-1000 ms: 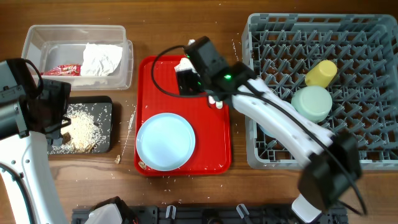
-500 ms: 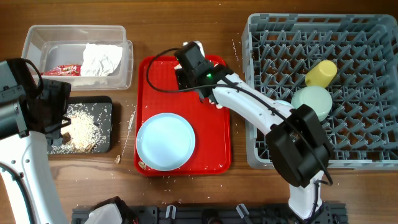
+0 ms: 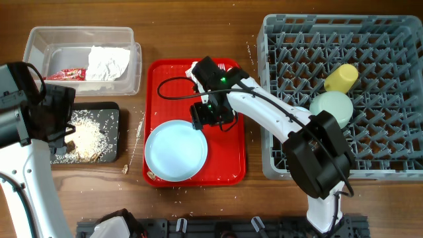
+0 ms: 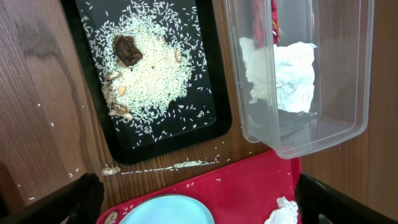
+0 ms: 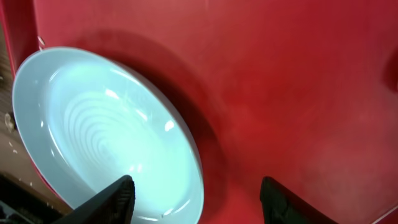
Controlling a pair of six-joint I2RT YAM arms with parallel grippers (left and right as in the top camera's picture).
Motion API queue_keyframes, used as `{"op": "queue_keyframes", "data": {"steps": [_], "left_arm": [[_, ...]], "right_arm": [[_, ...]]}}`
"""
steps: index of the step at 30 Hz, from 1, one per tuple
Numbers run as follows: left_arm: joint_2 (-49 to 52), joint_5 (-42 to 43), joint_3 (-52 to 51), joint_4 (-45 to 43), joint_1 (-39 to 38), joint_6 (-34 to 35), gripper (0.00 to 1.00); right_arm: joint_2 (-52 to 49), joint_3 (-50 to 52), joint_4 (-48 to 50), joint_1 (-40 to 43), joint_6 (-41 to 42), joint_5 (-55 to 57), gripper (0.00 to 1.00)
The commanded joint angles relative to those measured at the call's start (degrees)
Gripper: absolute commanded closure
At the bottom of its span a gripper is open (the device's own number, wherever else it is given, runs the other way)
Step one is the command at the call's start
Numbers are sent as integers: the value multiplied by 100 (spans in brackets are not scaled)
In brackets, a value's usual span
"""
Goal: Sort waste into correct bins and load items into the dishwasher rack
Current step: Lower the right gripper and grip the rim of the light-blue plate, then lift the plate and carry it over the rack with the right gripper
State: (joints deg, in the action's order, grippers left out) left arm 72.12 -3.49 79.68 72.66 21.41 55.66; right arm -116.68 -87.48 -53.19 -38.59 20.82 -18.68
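Observation:
A pale blue plate (image 3: 176, 150) lies on the near left of the red tray (image 3: 231, 165). My right gripper (image 3: 210, 114) hangs open over the plate's far right rim. In the right wrist view one finger is over the plate (image 5: 106, 137) and the other over bare red tray (image 5: 280, 93). A crumpled napkin (image 3: 195, 68) peeks out at the tray's far edge. The dishwasher rack (image 3: 390, 39) holds a yellow cup (image 3: 341, 77) and a mint-green bowl (image 3: 332, 109). My left gripper (image 4: 199, 208) is open and empty, above the table's left side.
The clear tub (image 3: 39, 46) at far left holds a white napkin (image 3: 108, 63) and a red wrapper (image 3: 66, 74). The black tray (image 3: 109, 112) below it carries rice and a brown scrap (image 4: 127, 51). Loose rice grains (image 4: 186, 165) lie on the wood between the trays.
My right gripper has moved from the tray's far edge toward me, to the plate's rim, and its jaws have narrowed a little. The left arm has not moved.

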Motion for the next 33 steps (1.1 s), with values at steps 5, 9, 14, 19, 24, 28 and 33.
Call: {"op": "queue_keyframes", "data": {"steps": [5, 9, 14, 19, 24, 28, 33], "left_arm": [[-11, 2, 70, 0, 24, 31, 0], [-11, 2, 70, 0, 24, 31, 0], [-11, 2, 70, 2, 24, 31, 0], [-11, 2, 70, 0, 24, 31, 0], [-11, 2, 70, 0, 24, 31, 0], [-11, 2, 70, 0, 24, 31, 0], [-11, 2, 70, 0, 24, 31, 0]], "right_arm": [[-11, 380, -37, -168, -111, -238, 35], [-11, 566, 269, -428, 264, -203, 35], [-13, 774, 448, -750, 1294, 935, 41], [-13, 774, 507, -787, 1414, 1038, 60], [-13, 774, 605, -785, 1561, 1038, 83], [-13, 774, 634, -787, 1679, 1036, 96], [-9, 761, 643, -778, 1683, 955, 96]]}}
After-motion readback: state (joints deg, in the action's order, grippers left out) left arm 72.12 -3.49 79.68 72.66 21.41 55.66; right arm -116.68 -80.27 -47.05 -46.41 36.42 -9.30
